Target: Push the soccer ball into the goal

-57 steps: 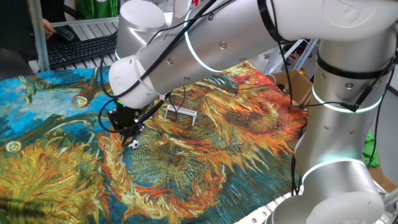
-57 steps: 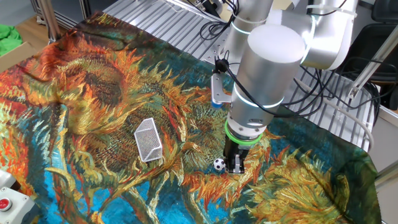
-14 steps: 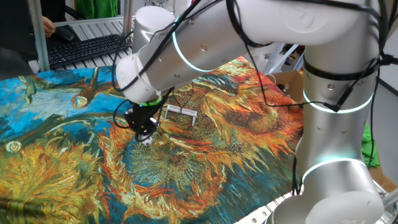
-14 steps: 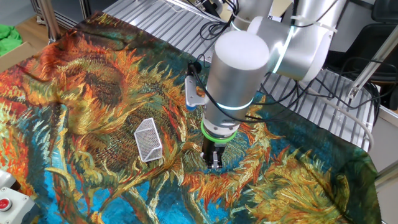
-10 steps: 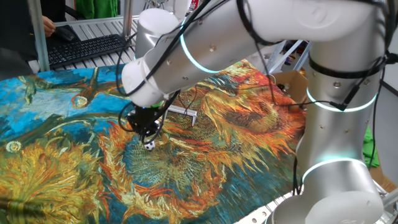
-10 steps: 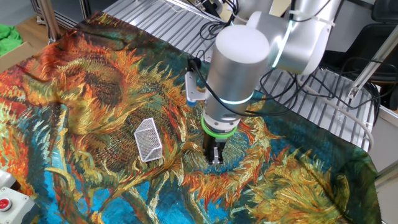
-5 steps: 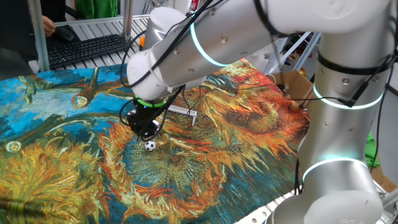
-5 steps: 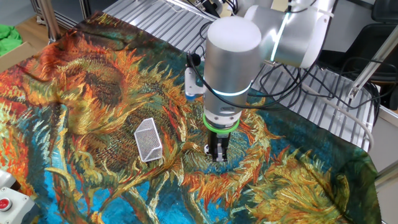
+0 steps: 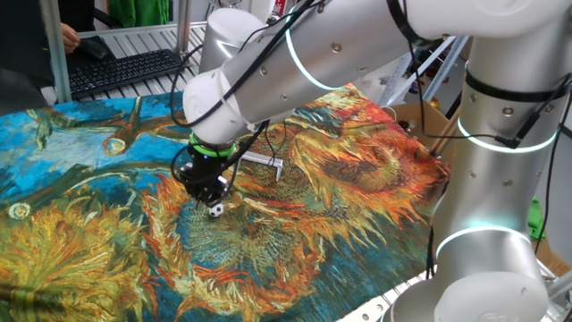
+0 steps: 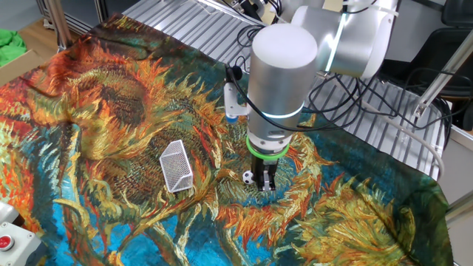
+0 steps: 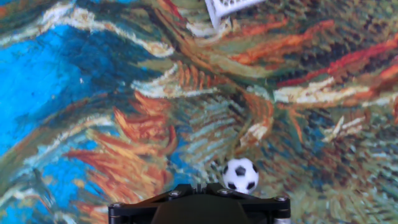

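The soccer ball (image 9: 215, 211) is a tiny white ball with black patches lying on the sunflower-print cloth. It also shows in the other fixed view (image 10: 247, 176) and in the hand view (image 11: 240, 175). My gripper (image 10: 266, 184) points down at the cloth, shut and empty, right beside the ball on the side away from the goal. It shows in the fixed view (image 9: 206, 193) and at the bottom of the hand view (image 11: 198, 188). The goal (image 10: 176, 166) is a small white mesh frame a few ball-widths away. It is partly hidden behind the arm (image 9: 261, 162) and cut off at the top of the hand view (image 11: 227, 7).
The painted cloth (image 10: 96, 96) covers the table and is wrinkled in places. A keyboard (image 9: 116, 72) lies at the back left. A cardboard box (image 9: 427, 121) stands off the far right edge. A red button (image 10: 4, 241) sits at the lower left corner.
The gripper and ball have moved closer to the goal than several seconds ago. In the last half second the gripper shifted slightly and the ball still shows beside it; the goal has not moved.
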You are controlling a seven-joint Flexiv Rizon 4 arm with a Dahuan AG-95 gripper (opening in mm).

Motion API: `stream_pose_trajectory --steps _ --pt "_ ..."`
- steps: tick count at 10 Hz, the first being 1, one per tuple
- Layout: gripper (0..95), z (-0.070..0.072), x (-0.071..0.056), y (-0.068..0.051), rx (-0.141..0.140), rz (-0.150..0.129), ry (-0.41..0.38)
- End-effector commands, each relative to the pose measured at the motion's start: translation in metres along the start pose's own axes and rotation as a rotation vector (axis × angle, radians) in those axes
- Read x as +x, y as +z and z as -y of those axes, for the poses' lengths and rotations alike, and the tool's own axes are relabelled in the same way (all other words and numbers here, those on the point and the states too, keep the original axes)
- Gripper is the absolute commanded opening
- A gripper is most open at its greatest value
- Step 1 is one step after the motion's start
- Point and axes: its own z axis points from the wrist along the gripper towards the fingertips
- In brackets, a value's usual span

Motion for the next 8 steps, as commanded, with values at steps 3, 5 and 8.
stream_pose_trajectory --steps 3,5,8 --pt "0.0 0.011 0.006 -0.002 0.001 -0.004 0.001" --pt "0.0 0.016 0.007 0.0 -0.001 -0.003 -0.003" --pt "0.0 0.012 -0.012 0.009 0.0 0.03 -0.027"
